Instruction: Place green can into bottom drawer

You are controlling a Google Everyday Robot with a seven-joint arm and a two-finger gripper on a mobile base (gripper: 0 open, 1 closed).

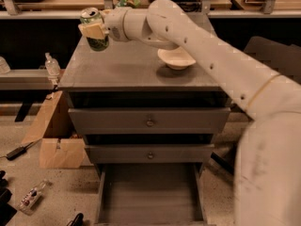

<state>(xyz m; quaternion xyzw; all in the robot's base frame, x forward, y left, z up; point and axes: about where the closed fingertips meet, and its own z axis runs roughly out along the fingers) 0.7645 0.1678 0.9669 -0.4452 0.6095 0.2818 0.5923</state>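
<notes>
The gripper [95, 31] is up by the left back corner of the cabinet top [127, 69]. Its jaws are squeezed around the middle of the green can [99, 43]. The can is upright in the air, with its silver top up. I think it is light, smooth and a bit slippery, and its thin sides could dent. Holding it around the middle, not too hard, looks best. The bottom drawer [150, 192] is pulled out, far below. A white bowl [176, 59] sits nearby.

Smooth white arm [202, 46] w/ tan-pad tool [96, 32], upper L.
</notes>
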